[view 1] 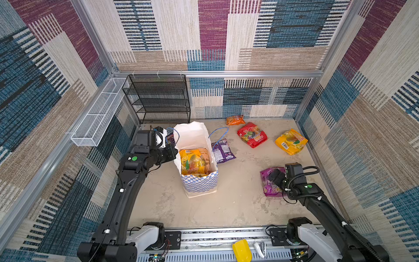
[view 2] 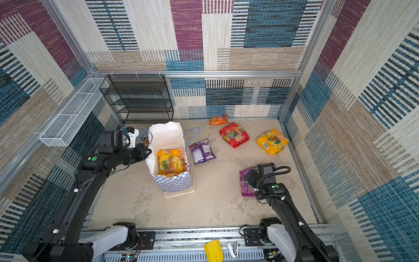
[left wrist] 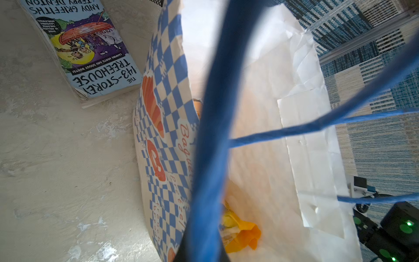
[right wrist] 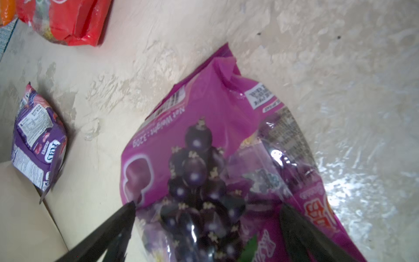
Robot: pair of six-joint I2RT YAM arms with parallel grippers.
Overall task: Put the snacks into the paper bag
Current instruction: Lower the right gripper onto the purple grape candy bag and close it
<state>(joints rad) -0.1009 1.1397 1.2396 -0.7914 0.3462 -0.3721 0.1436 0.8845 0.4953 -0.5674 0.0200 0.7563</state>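
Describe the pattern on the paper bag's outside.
The paper bag shows blue-and-white checks with orange shapes, best in the left wrist view.

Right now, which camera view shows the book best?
The left wrist view: the book lies flat beside the paper bag, its cover and title readable. In both top views only a sliver shows by the bag. The right wrist view misses it.

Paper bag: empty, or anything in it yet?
Not empty. The upright paper bag holds an orange-yellow packet, visible through its open top.
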